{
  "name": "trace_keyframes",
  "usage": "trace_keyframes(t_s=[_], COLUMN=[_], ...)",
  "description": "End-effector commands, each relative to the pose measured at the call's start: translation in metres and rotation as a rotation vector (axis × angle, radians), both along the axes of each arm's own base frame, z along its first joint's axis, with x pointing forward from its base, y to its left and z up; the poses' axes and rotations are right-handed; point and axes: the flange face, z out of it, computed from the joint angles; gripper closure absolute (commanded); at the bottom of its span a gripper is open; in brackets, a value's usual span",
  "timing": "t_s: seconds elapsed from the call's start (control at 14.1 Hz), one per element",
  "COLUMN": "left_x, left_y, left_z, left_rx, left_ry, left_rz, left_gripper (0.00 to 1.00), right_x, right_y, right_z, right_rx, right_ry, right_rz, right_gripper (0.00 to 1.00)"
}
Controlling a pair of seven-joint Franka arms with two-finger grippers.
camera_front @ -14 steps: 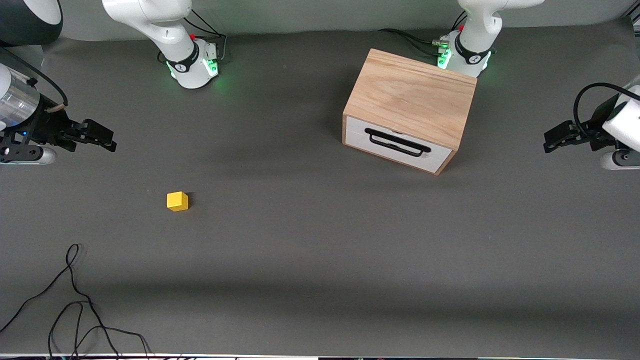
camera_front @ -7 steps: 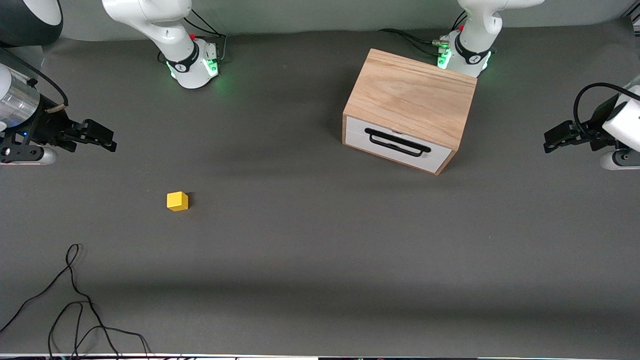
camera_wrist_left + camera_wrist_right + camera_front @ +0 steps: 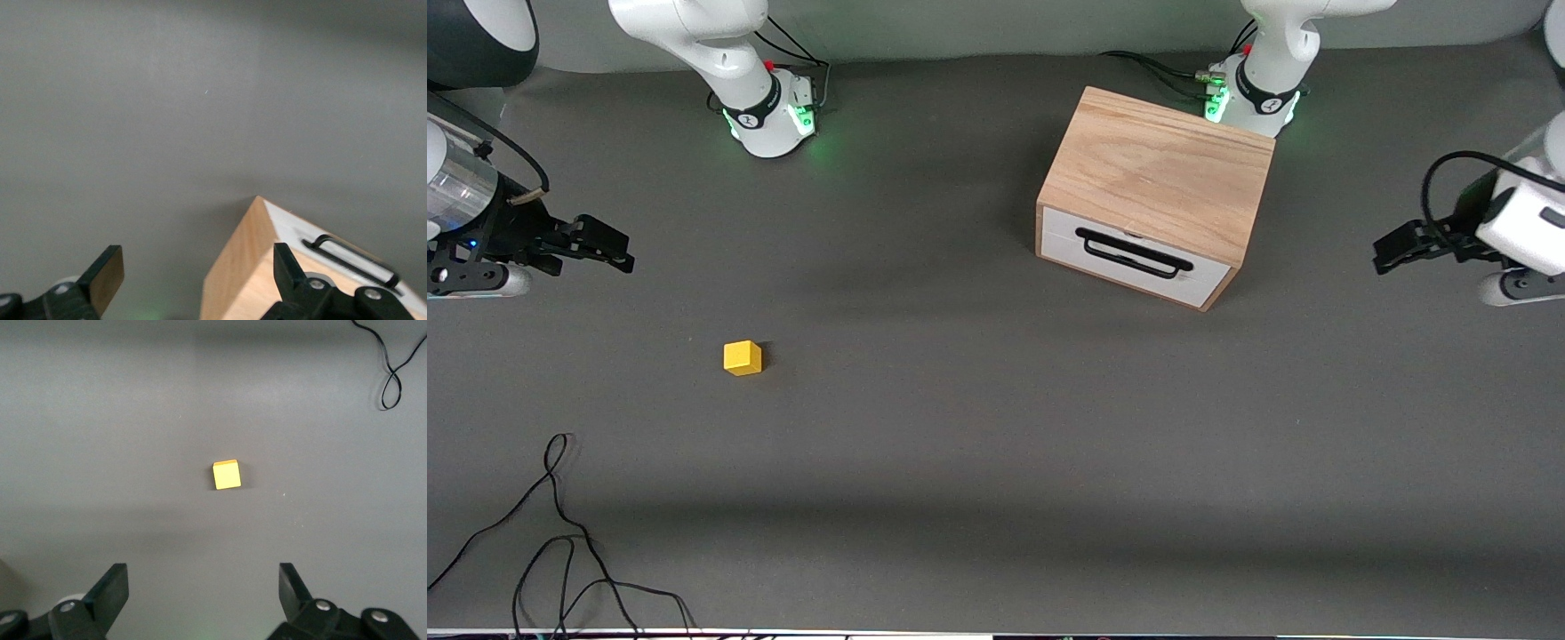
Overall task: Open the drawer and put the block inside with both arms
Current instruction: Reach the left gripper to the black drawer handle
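Currently the drawer is seen closed in the cabinet, near the left arm's base. The block lies at about eight o'clock from it, well apart. Both the left gripper and right gripper are held wide open and empty above the table.

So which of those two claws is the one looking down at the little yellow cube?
The right gripper, at the right arm's end of the table: its wrist view shows the block ahead of its open fingers. The left gripper faces the cabinet instead.
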Motion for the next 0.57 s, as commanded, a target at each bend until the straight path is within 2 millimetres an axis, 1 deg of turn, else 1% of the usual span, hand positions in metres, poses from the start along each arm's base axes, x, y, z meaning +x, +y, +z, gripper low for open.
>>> trace_keyframes(t_s=[0.0, 0.14, 0.28, 0.35, 0.5], left_x=[-0.002, -0.001, -0.006, -0.009, -0.023], left_y=[-0.032, -0.073, -0.116, -0.133, -0.173], left_z=[-0.004, -0.013, -0.018, -0.019, -0.023], left_rx=[0.01, 0.022, 0.023, 0.024, 0.035], left_ry=[0.009, 0.006, -0.017, -0.022, -0.02], left_rz=[0.133, 0.23, 0.335, 0.389, 0.481], left_gripper=[0.0, 0.0, 0.0, 0.0, 0.0], right_x=[0.006, 0.006, 0.008, 0.009, 0.012], right_y=[-0.004, -0.005, -0.005, -0.006, -0.006], right_z=[0.0, -0.001, -0.003, -0.004, -0.009], right_rx=[0.019, 0.019, 0.019, 0.019, 0.019], right_ry=[-0.003, -0.001, 0.001, -0.006, 0.002], right_rz=[0.016, 0.015, 0.015, 0.013, 0.014], right_gripper=[0.0, 0.0, 0.0, 0.0, 0.0])
